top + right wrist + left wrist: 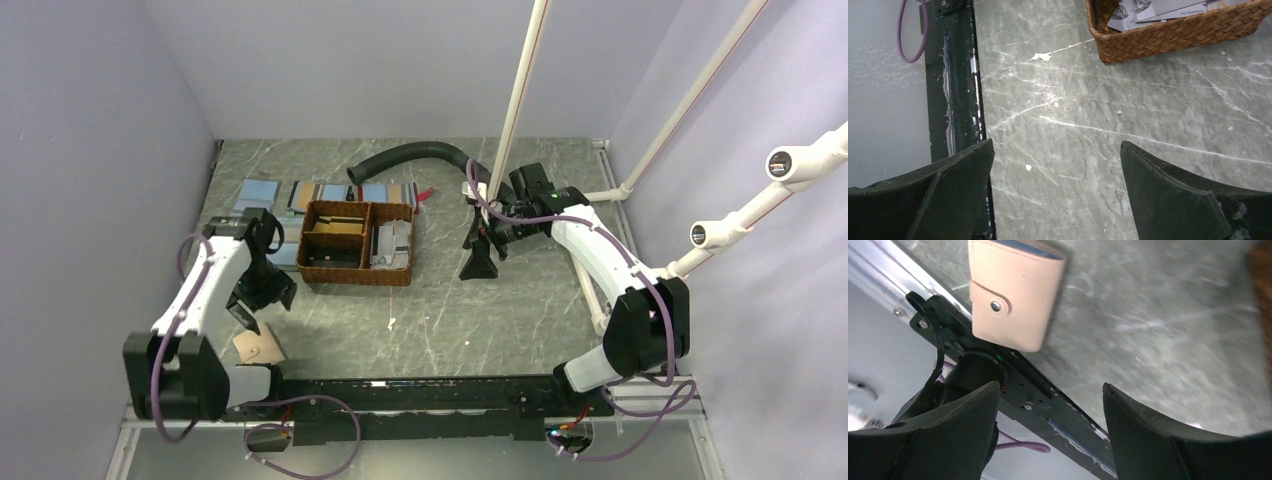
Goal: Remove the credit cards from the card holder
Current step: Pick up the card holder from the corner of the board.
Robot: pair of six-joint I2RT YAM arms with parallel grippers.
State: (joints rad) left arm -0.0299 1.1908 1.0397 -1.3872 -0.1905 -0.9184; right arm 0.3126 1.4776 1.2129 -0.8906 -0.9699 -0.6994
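The card holder (258,347) lies shut on the table near the front left, tan face up with its round snap fastened (1013,295). A thin blue edge shows at its far side; no credit cards show in it. My left gripper (248,316) hangs just above and behind it, open, with nothing between the fingers (1050,390). My right gripper (480,262) hovers open over bare table at centre right (1058,150), far from the card holder.
A brown woven basket (310,268) with three compartments stands behind the left gripper, grey cards (1148,10) in its right half. Flat blue rectangles (260,190) line the back. A black hose (410,155) curves behind. A black rail (420,395) runs along the front edge.
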